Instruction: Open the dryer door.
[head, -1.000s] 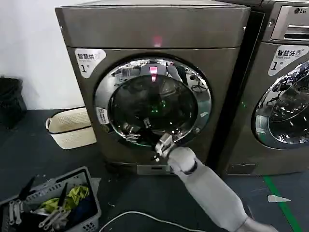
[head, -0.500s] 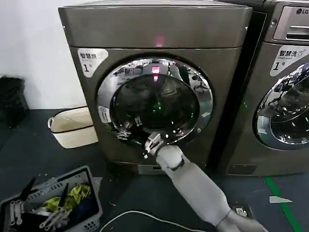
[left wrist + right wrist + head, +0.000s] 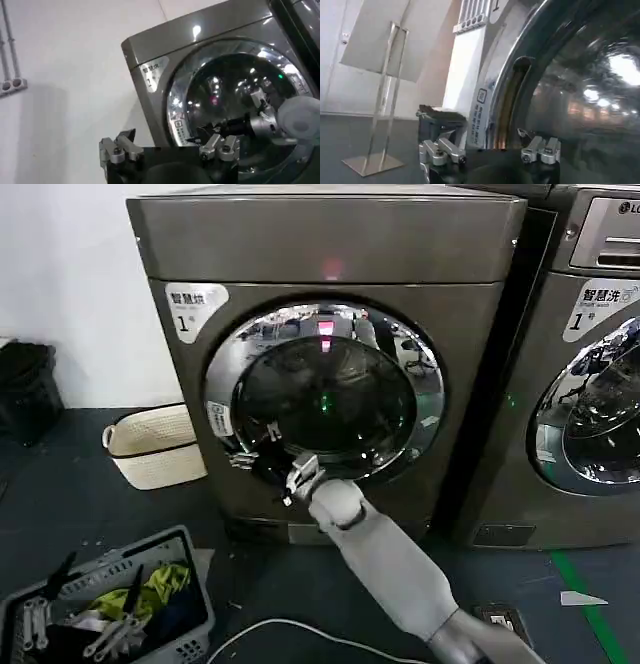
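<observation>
Laundry crate (image 3: 110,609): on the floor at the lower left, with clothes inside; it plays no part in the step.

Cream basket (image 3: 152,446): on the floor just beside the machine's left side, well apart from the arm.

Left claw (image 3: 170,150): held off to the machine's left and facing the front panel; its two fingers stand wide apart with nothing between them. It looks parked.

Dryer door (image 3: 325,394): the chrome-ringed porthole on the front of the bronze-grey machine. It sits flush in its ring in the head view, so it appears not yet open.

Door recess (image 3: 512,102): a dark slot at the left rim of the ring, close in front of the right wrist camera; likely the pull point.

Right claw (image 3: 298,478): over the last second it has slid leftward along the lower rim of the door, from below the glass's middle to its lower-left edge. Its fingers are spread wide and hold nothing.

Meaning for the task: the arm is closing on the handle side, opposite the hinge. Judged from this, the reach is nearly done, but hooking the rim and pulling both remain.

LG-marked machine (image 3: 590,364): at the far right, untouched.
</observation>
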`<action>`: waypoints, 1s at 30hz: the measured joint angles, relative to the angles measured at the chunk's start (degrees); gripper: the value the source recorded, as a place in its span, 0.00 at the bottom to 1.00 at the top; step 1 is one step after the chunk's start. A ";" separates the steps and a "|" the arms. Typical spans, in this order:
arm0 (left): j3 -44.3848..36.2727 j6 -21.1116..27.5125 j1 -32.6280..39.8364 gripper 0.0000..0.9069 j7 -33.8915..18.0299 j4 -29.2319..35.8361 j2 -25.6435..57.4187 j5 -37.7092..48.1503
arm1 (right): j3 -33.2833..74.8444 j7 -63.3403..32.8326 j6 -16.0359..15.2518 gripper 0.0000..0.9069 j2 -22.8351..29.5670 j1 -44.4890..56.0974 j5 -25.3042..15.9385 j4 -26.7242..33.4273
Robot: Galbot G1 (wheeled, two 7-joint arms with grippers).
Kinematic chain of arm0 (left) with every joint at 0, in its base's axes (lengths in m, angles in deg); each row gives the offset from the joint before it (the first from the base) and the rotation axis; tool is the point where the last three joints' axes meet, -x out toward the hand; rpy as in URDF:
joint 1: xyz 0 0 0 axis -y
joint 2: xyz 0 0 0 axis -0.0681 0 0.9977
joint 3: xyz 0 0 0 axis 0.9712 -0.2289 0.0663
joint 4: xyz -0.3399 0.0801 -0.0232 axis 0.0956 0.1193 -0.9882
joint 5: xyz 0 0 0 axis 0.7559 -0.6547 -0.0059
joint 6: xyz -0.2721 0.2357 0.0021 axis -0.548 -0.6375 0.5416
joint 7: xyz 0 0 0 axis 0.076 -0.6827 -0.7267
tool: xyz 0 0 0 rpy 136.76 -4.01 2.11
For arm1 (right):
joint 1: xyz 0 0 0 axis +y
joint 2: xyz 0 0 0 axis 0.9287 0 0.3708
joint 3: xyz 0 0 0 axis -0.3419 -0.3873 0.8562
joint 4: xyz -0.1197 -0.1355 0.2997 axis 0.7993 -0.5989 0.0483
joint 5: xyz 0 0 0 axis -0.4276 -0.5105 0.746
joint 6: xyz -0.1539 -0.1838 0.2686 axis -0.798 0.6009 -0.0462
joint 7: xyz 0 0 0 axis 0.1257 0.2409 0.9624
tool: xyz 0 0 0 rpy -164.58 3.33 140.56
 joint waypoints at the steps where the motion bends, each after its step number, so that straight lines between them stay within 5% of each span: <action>1: 0.01 -0.02 -0.03 1.00 0.00 0.03 0.00 0.00 | -0.03 0.18 -0.01 1.00 0.14 -0.14 0.02 0.19; 30: 0.13 -0.21 -0.30 1.00 -0.12 0.67 0.00 0.09 | -2.44 16.44 4.20 1.00 -0.18 -2.86 3.68 3.41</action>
